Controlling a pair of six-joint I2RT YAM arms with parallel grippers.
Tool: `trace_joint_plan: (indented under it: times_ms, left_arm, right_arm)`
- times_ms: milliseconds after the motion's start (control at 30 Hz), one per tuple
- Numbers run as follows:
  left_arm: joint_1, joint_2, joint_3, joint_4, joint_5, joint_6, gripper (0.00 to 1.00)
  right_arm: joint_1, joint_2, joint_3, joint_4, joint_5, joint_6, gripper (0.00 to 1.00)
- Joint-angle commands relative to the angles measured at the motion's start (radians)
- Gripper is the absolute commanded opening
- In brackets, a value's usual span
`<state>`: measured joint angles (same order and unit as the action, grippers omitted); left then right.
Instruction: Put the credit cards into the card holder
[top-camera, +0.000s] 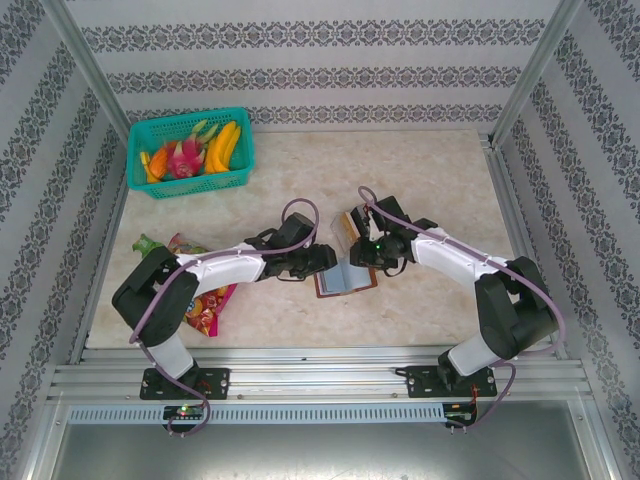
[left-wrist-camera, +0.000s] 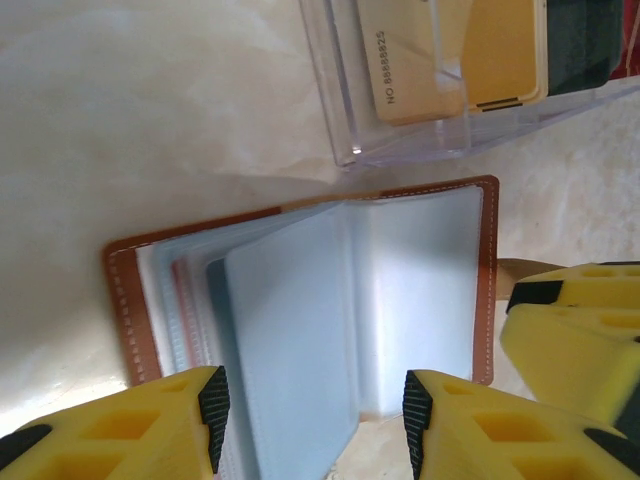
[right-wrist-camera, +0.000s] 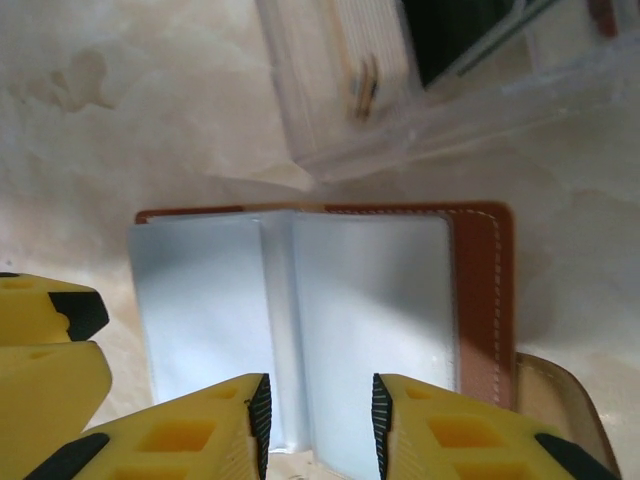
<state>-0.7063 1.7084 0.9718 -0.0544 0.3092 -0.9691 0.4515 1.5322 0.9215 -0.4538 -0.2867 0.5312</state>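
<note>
Now open card holder (left-wrist-camera: 410, 290) lies just beneath left hand (left-wrist-camera: 313, 415), half parted; right hand (right-wrist-camera: 317, 420) likewise, narrower.

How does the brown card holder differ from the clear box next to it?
The card holder is brown stitched leather; the clear box is see-through plastic. The card holder lies open and flat, showing pale sleeves; the box stands upright with cards inside. Both sit on the table, close together.
</note>
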Motion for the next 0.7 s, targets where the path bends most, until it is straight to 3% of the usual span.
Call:
trace_joint_plan:
  times_ms: [0, 467, 667]
  left_arm:
    - [0.005, 0.024, 0.024, 0.035, 0.048, -0.002, 0.52]
    - [0.001, 0.073, 0.054, -0.001, 0.043, -0.01, 0.52]
    - [-0.005, -0.018, -0.01, -0.024, -0.067, -0.016, 0.54]
  right_arm:
    - [-0.017, -0.043, -0.02, -0.005, 0.012, 0.004, 0.36]
    - [-0.031, -0.047, -0.027, -0.008, 0.009, 0.005, 0.35]
    - [-0.031, -0.053, -0.033, -0.006, 0.005, 0.007, 0.35]
